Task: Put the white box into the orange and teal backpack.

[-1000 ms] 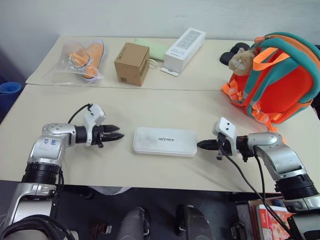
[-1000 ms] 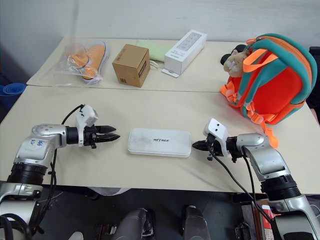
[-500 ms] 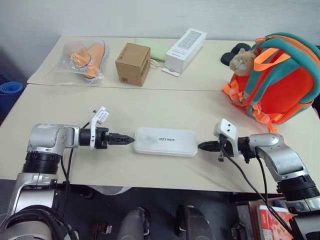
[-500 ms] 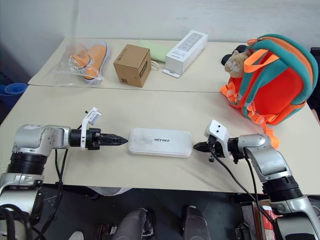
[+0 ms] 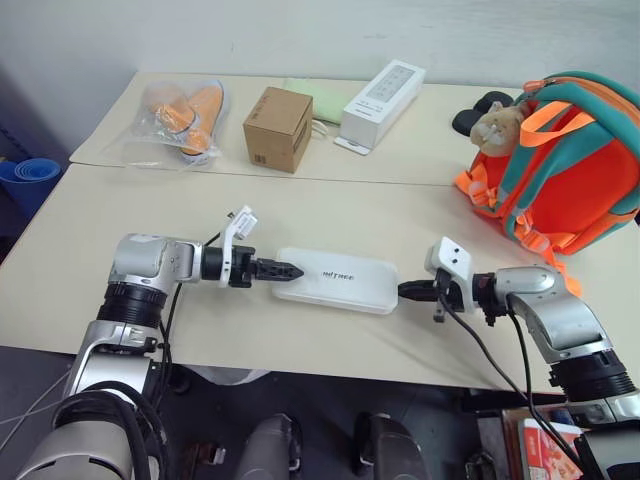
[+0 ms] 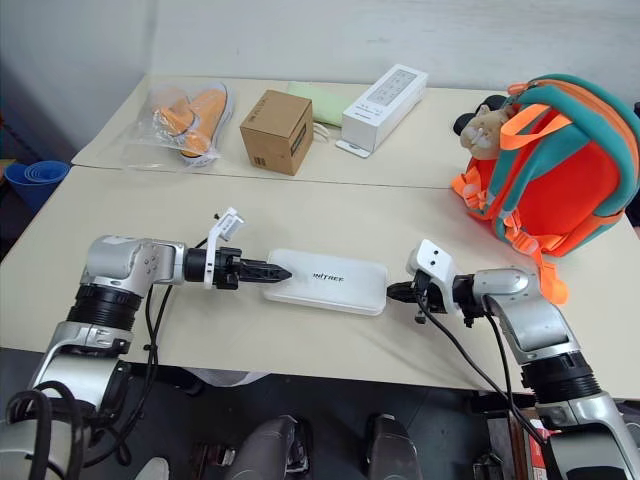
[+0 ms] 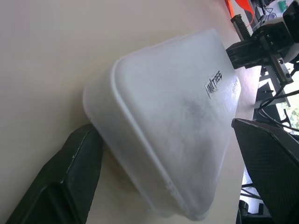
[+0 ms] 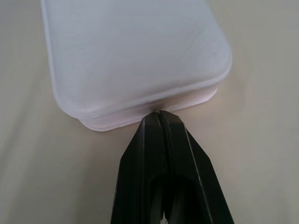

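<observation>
We take the white box as our landmark: it lies flat on the beige table, near the front edge, with its grey "UNITREE" lettering facing up.

At the box's left end we see the left pincer. In the left wrist view its two black fingers stand wide apart, one on each side of the box's short end, with the end of the box reaching in between them; they have not closed on it, so it holds nothing.

At the box's right end sits the right pincer. Its fingers are pressed fully together into a single point, and in the right wrist view that closed tip touches the rim of the box's short edge. It grips nothing.

Beyond the box and to its right, well apart from it, the orange and teal backpack stands upright on the table, with a tan plush animal charm at its top.

Farther back from the box, on the far part of the table, lie a brown cardboard cube, a longer narrow white box, and a clear bag of orange shoes.
</observation>
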Motion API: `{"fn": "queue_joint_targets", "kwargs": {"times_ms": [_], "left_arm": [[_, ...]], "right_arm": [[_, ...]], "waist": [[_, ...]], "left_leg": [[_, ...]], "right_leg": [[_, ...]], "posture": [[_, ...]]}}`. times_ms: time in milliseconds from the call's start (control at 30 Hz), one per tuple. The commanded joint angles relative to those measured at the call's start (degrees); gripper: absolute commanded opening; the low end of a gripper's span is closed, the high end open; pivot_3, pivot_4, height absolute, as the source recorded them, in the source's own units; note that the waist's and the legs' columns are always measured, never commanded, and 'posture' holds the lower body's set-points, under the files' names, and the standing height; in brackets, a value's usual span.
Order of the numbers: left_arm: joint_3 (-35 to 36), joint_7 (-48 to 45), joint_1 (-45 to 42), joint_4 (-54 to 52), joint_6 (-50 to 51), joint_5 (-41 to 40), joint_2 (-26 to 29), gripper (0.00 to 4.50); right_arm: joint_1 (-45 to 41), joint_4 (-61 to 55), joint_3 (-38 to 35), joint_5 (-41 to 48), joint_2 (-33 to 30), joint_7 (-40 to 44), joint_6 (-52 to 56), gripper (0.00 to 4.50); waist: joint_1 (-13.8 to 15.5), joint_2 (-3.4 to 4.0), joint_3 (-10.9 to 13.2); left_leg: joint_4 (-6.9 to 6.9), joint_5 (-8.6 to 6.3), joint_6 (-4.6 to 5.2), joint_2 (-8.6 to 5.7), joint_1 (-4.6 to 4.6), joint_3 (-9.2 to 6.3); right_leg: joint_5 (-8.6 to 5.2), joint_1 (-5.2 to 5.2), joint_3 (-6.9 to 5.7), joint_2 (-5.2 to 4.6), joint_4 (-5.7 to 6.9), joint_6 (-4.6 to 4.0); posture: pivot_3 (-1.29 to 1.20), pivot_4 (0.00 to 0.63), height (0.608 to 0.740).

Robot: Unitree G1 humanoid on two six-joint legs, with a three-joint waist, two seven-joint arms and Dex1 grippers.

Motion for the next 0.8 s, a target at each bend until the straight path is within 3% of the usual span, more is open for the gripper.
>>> {"fn": "queue_joint_targets", "kwargs": {"times_ms": [33, 167, 200, 433, 600, 800], "left_arm": [[-2.16, 0.8, 0.7, 0.78, 4.89, -1.41, -3.02, 4.47], [-0.66, 1.27, -0.3, 0.63, 6.23, -2.32, -3.72, 4.47], [-0.73, 1.17, -0.3, 0.41, 5.44, -2.13, -3.52, 4.3], [-0.04, -2.82, 0.1, -1.83, 5.13, -4.43, 0.13, 2.78], [1.4, -4.73, 0.72, -5.28, 6.25, -7.83, 1.86, 1.44], [5.72, -1.04, 1.49, -7.87, 6.84, -10.28, 0.47, 1.36]], "right_arm": [[-1.08, -0.73, -0.76, 0.22, 0.77, -0.6, -1.4, 0.0], [-0.88, -0.75, -0.83, 0.11, 1.22, -0.94, -1.54, 0.0], [-0.73, -0.79, -0.78, 0.03, 1.24, -1.06, -1.69, 0.0], [1.64, -1.95, -1.53, 0.23, 1.37, -2.29, -2.38, 0.0], [3.09, -2.89, -2.34, 0.53, 1.53, -3.14, -2.95, 0.0], [4.47, -4.03, -3.74, 1.54, 2.25, -4.37, -3.56, 0.0]], "waist": [[0.0, 0.0, 0.0], [-0.25, 0.0, 0.0], [-0.29, 0.0, 0.0], [-1.27, -0.02, 0.01], [-1.54, -0.03, 0.02], [-1.56, -0.03, 0.02]], "left_leg": [[0.0, 0.0, 0.0, 0.0, -0.01, 0.0], [0.0, 0.01, 0.01, 0.0, -0.03, -0.02], [0.0, 0.01, 0.01, 0.01, -0.03, -0.01], [-0.03, 0.04, -0.05, 0.06, -0.1, -0.02], [-0.02, 0.05, -0.07, 0.06, -0.09, -0.05], [-0.03, 0.06, -0.09, 0.08, -0.09, -0.06]], "right_leg": [[0.0, 0.0, 0.0, 0.0, 0.0, 0.0], [0.0, -0.01, -0.04, 0.03, -0.02, 0.01], [0.0, -0.01, -0.04, 0.04, -0.01, 0.01], [0.0, -0.08, -0.07, 0.04, -0.03, 0.01], [0.0, -0.06, -0.03, 0.02, -0.03, 0.01], [0.0, -0.07, 0.14, 0.01, -0.03, 0.0]], "posture": [[0.0, 0.15, 0.74], [0.0, 0.15, 0.74], [0.0, 0.15, 0.74], [0.0, 0.15, 0.74], [0.0, 0.15, 0.74], [0.0, 0.15, 0.74]]}}
